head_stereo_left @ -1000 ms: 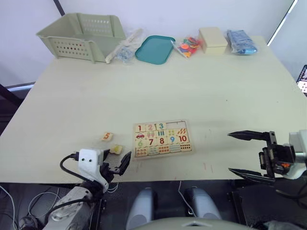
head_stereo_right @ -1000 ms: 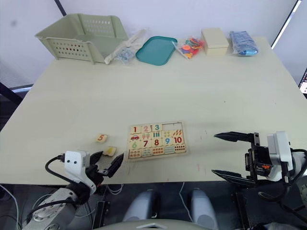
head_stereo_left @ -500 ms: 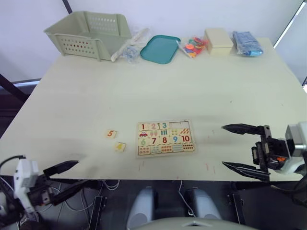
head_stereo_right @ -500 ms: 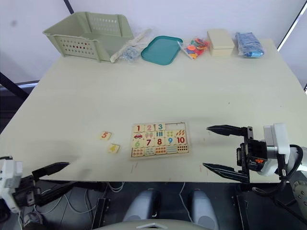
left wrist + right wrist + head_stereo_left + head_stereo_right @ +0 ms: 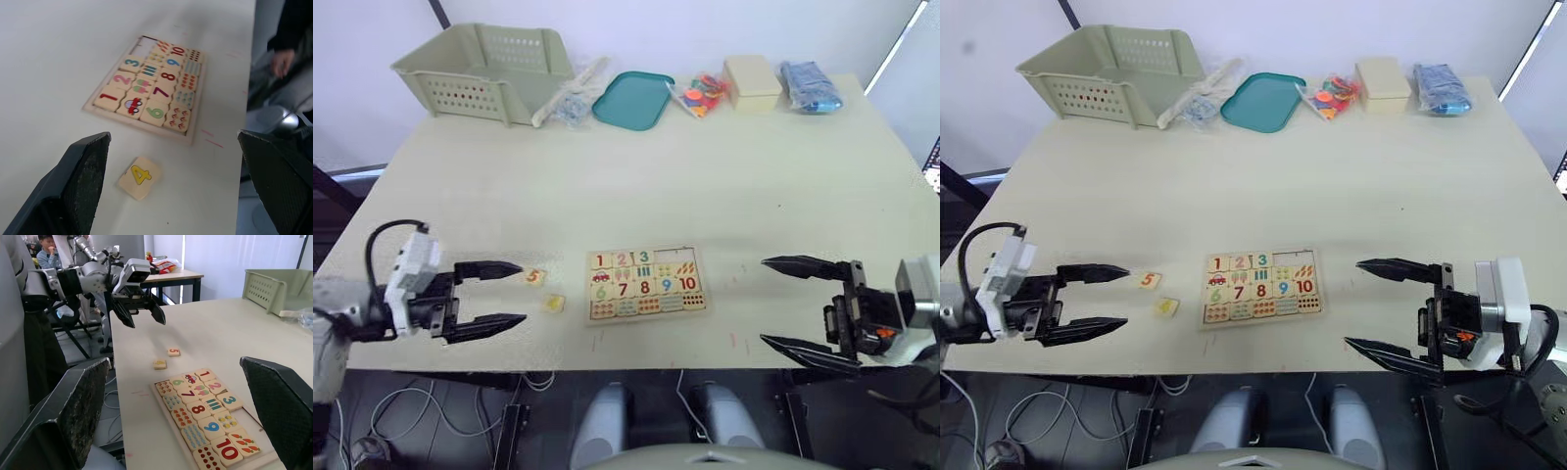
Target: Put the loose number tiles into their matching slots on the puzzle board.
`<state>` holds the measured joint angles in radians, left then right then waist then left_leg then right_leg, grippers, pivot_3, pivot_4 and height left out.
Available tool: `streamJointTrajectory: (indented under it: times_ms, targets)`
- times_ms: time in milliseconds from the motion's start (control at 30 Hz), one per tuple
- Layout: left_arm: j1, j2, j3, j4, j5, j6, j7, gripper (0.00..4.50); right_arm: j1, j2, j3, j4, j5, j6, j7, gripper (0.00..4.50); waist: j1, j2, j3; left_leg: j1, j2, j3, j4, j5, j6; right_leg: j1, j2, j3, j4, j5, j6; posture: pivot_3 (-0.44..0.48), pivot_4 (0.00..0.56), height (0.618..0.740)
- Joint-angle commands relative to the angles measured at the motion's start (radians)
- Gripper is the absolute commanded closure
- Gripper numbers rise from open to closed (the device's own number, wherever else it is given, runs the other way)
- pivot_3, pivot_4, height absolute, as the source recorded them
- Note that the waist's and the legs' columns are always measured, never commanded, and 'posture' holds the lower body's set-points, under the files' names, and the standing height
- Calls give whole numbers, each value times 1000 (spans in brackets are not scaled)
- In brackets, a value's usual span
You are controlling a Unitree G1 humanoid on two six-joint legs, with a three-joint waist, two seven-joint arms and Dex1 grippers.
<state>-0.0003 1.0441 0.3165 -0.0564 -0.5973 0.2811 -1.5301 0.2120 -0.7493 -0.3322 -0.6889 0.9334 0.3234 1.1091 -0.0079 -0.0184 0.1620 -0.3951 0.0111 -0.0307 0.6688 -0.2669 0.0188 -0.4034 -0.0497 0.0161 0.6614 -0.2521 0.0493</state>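
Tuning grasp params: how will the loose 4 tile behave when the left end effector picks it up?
The 4 tile looks like thin flat wood: probably stiff and light. Lying flush on the table, it offers little edge, so it may slide before lifting. Square and flat, it shouldn't roll.

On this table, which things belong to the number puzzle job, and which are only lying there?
For the job:
- puzzle board, with 1, 2 and 3 already seated
- loose 5 tile
- loose 4 tile

Only lying there, along the far edge:
- green basket
- teal tray
- heap of bright plastic pieces
- pale box
- blue bag
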Motion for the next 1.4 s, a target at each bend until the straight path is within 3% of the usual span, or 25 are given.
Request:
streamJointTrajectory:
  times_ms: [33, 333, 433, 667, 900, 1033, 1400]
  targets:
    - [-107, 34, -112, 18, 67, -61, -66, 70, 10, -14, -27, -22, 20, -2, 15, 0, 4, 0, 0, 0, -1, 0, 0, 0, 0, 0, 0, 0, 0, 0, 0, 0, 150, 740]
    - [-335, 83, -416, 227, 125, -258, -84, 70, 55, -25, -63, -29, 22, -5, 30, 0, -6, 1, 1, 0, -2, 0, 0, 0, 0, 0, 1, 1, 0, 0, 0, 0, 150, 740]
    - [-375, 122, -508, 301, 88, -316, -84, 70, 88, -20, -74, -44, 15, -12, 24, 0, -4, 1, 1, 0, -2, 0, 0, 0, 0, -1, 1, 1, 1, 0, 0, 0, 150, 740]
    - [-451, 155, -633, 421, 97, -464, -84, 70, 121, -6, -75, -65, 1, -26, 5, 0, -1, 1, 1, -1, -2, 0, 1, 0, 0, 0, 1, 0, 0, 0, 0, 0, 150, 740]
    - [-481, 137, -692, 495, 86, -526, -84, 70, 137, 11, -64, -73, -15, -40, -6, 0, -2, 1, 1, -1, -2, 0, 1, 0, 0, 0, 1, 0, 1, 0, 0, 0, 150, 740]
    - [-497, 114, -702, 539, 97, -565, -84, 1247, 139, 15, -63, -72, -19, -43, -8, 0, -3, 1, 1, -1, -2, 0, 1, 0, 0, -1, 1, 0, 1, 0, 0, 0, 150, 740]
    - [-537, 47, -743, 672, 152, -681, -84, 1247, 156, 22, -66, -83, -23, -48, -13, 0, -3, 1, 1, -1, -2, -1, 1, 0, 0, 0, 1, 0, 1, 0, 0, 0, 150, 740]
